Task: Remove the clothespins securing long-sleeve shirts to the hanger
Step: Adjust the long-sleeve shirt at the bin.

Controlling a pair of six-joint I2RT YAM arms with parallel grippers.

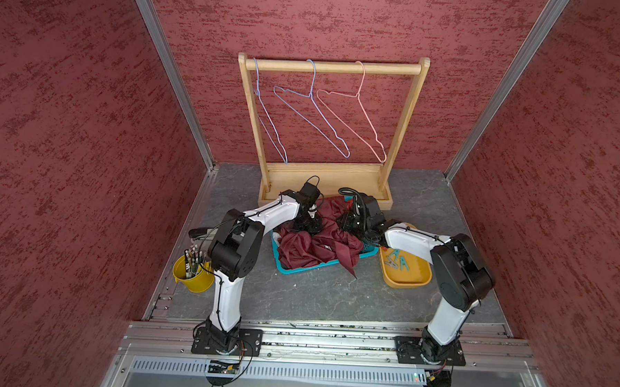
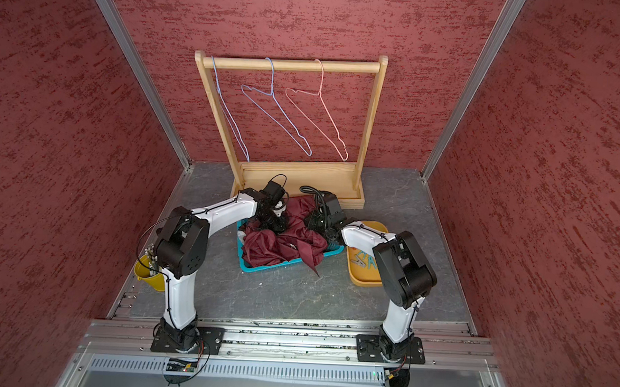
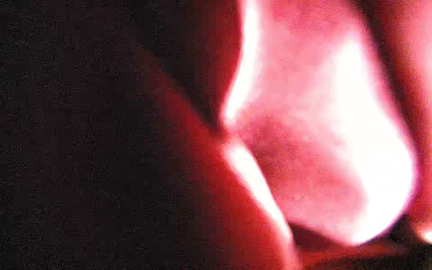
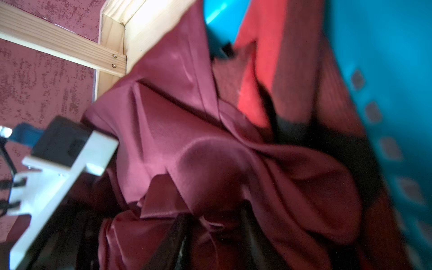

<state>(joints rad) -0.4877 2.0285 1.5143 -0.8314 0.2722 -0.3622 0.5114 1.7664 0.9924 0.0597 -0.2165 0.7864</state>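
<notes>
Three wire hangers (image 1: 311, 119) hang bare on the wooden rack (image 1: 334, 66). The long-sleeve shirts lie heaped in a teal basket (image 1: 308, 269), with the shiny maroon shirt (image 1: 313, 245) (image 2: 281, 245) on top. Red-and-black plaid (image 4: 257, 70) shows under it. Several teal clothespins (image 1: 397, 259) lie in a yellow tray (image 1: 409, 277). My left gripper (image 1: 309, 225) is pushed into the maroon heap, its jaws hidden; maroon cloth (image 3: 304, 140) fills its wrist view. My right gripper (image 4: 212, 233) (image 1: 350, 226) has a bunched maroon fold between its dark fingers (image 4: 177, 240).
The rack's base (image 1: 323, 182) stands just behind the basket. A yellow bucket (image 1: 193, 277) of pens sits beside the left arm. The tray lies under the right arm's forearm. Red walls close in both sides.
</notes>
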